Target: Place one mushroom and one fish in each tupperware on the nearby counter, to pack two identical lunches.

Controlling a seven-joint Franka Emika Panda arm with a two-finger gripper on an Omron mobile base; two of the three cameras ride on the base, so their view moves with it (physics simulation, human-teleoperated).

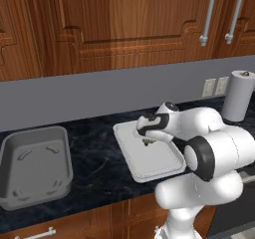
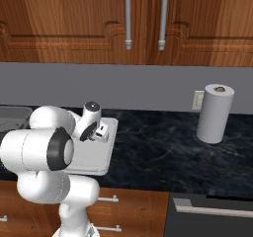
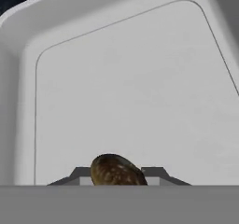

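Gripper [image 1: 148,141] hangs low over the off-white tray [image 1: 165,169], its fingertips closed on an olive-brown mushroom [image 3: 116,171]; in the hand view the speckled cap sits between the two dark tips, with the tray's pale floor and rounded rim beyond. From the left base view a small dark shape shows under the hand, probably that same mushroom, though it is too small to be sure. The tray rests on the black marble counter [image 1: 99,156], and the deeper grey tub [image 1: 35,166] stands well apart to its left. A paper towel roll [image 2: 214,113] stands far right.
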